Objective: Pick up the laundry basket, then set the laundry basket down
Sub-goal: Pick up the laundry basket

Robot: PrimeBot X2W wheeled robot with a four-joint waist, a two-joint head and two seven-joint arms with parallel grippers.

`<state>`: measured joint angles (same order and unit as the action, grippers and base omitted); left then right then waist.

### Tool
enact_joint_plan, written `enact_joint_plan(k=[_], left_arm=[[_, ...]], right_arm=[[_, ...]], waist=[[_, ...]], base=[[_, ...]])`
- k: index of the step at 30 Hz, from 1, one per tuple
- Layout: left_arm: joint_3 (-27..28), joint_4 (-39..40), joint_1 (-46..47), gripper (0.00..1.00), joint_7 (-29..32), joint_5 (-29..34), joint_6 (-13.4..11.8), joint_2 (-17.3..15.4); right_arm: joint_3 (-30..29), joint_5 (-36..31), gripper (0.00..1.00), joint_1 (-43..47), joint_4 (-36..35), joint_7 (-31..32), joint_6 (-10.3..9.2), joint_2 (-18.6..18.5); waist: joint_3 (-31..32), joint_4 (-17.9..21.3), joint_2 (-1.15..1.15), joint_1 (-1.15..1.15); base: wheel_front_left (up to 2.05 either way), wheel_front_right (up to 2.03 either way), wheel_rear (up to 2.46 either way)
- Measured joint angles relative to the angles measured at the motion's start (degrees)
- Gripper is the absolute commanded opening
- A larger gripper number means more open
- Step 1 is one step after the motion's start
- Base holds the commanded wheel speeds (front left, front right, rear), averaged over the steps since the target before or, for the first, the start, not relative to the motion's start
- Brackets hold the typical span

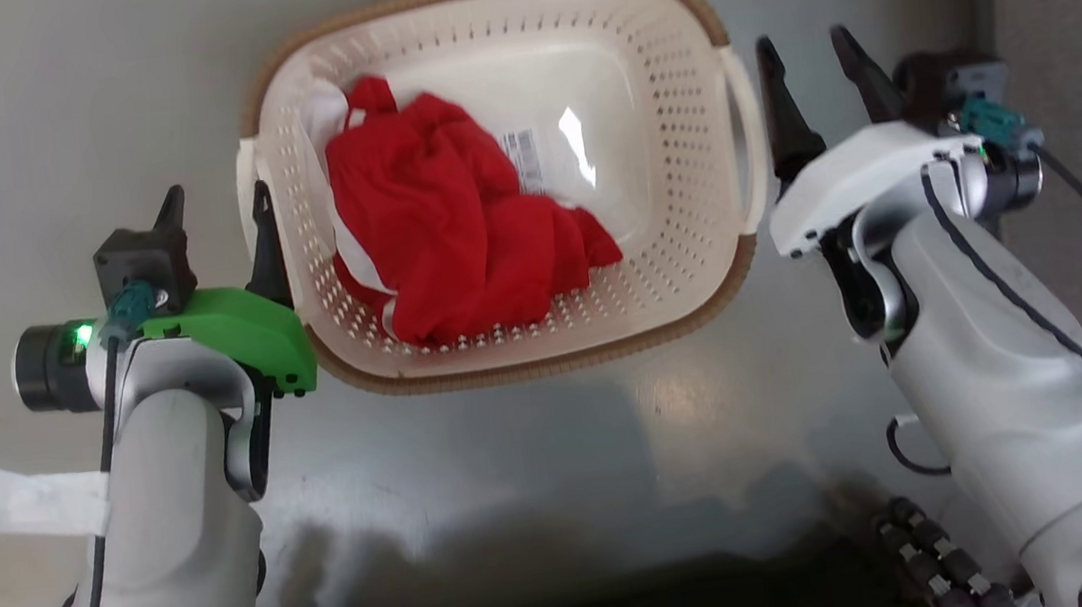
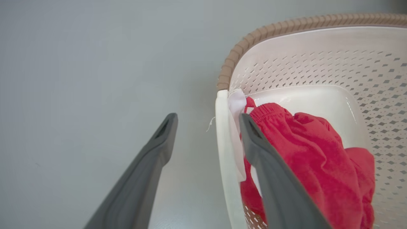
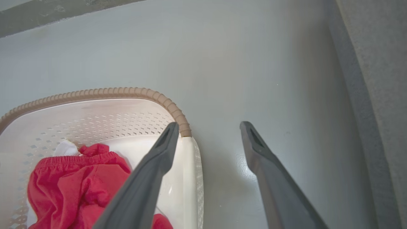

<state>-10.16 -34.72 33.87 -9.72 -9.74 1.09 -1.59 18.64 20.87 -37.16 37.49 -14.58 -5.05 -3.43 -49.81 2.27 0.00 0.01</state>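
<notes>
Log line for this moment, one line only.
phase: pre-grasp | left gripper: open, astride left handle | right gripper: open, just outside right handle | laundry basket: on floor, ungripped | contents: red garment

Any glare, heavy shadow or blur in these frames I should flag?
Head view: a white glare patch on the laundry basket's bottom, and the robot's dark shadow across the floor at the lower edge. Both wrist views: even light; the fingers look slightly soft up close.
</notes>
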Motion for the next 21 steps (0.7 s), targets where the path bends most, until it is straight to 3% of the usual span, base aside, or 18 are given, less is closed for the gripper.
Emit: enact_joint_plan(k=[10,21], left_arm=[[-1.9,-5.8,3.9,1.00,-1.2,-0.6,0.5,0.2],[-3.3,-10.6,7.6,1.00,-2.3,-3.1,0.5,0.6]], right_arm=[[3.6,2.7,1.00,-5.2,4.8,0.0,0.67,-0.1],[7.2,4.7,1.00,-8.6,9.5,0.0,0.99,-0.2]], waist=[[-6.4,-0.6,0.00,0.00],[-8.9,-1.4,0.00,-0.01]], base=[[0.00,0.00,0.00],[0.00,0.00,0.00]])
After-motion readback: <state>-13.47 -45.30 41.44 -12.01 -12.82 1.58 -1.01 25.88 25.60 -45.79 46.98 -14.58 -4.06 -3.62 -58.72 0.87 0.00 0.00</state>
